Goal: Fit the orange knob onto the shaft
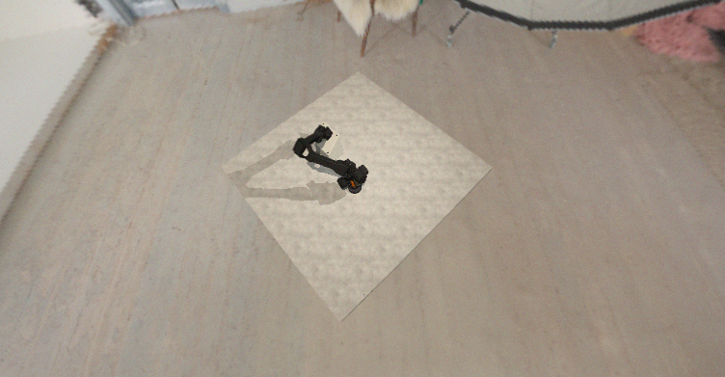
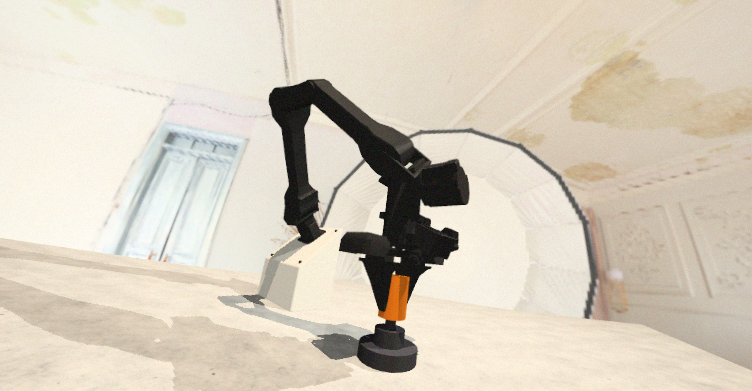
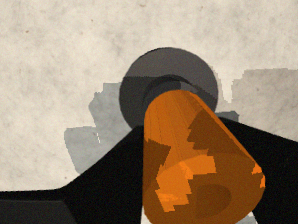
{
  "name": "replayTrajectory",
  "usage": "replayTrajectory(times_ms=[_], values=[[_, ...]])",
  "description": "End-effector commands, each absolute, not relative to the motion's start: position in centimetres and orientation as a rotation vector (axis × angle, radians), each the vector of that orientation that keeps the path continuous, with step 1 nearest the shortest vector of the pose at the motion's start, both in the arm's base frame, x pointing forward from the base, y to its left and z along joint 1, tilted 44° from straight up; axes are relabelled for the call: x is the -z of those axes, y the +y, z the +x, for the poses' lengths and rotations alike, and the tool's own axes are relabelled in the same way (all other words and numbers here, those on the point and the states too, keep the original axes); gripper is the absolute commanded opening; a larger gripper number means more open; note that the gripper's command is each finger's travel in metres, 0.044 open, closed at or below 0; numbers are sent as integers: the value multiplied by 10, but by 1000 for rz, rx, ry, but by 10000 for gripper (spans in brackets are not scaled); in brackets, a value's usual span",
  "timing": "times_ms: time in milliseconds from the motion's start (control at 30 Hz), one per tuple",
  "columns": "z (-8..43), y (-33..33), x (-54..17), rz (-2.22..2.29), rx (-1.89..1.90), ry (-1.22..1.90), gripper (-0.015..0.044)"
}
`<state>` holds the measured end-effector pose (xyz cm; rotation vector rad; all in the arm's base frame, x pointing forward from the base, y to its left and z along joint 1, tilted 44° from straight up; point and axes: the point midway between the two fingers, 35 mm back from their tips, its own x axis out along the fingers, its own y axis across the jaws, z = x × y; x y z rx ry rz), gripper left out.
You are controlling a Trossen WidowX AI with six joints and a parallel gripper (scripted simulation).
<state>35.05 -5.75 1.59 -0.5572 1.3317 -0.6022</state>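
Note:
The orange knob (image 1: pixel 353 184) (image 2: pixel 396 298) (image 3: pixel 175 130) is held slightly tilted over the round pedestal. My gripper (image 2: pixel 394 299) is shut on it, with a black finger on each side. The dark round pedestal (image 2: pixel 387 359) (image 3: pixel 145 62) stands on the pale table top. In the exterior view a short piece of the dark shaft (image 2: pixel 390 324) shows between the knob's lower end and the pedestal's raised collar (image 2: pixel 389 336). The knob is not down on the pedestal. The shaft's top and the knob's hole are hidden, so I cannot tell how their flat sides lie.
The arm's pale base block (image 1: pixel 332 143) (image 2: pixel 302 283) stands behind and to the left of the pedestal in the exterior view. The arm arches above from it. Shadows of the arm lie across the pale table top (image 1: pixel 395 222) (image 2: pixel 500 356).

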Motion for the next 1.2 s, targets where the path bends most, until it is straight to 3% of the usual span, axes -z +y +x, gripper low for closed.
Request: replayTrajectory(times_ms=[0,1167], values=[[350,-58,-16,-559,603,1331,0],[351,-63,-11,-539,619,1322,0]])
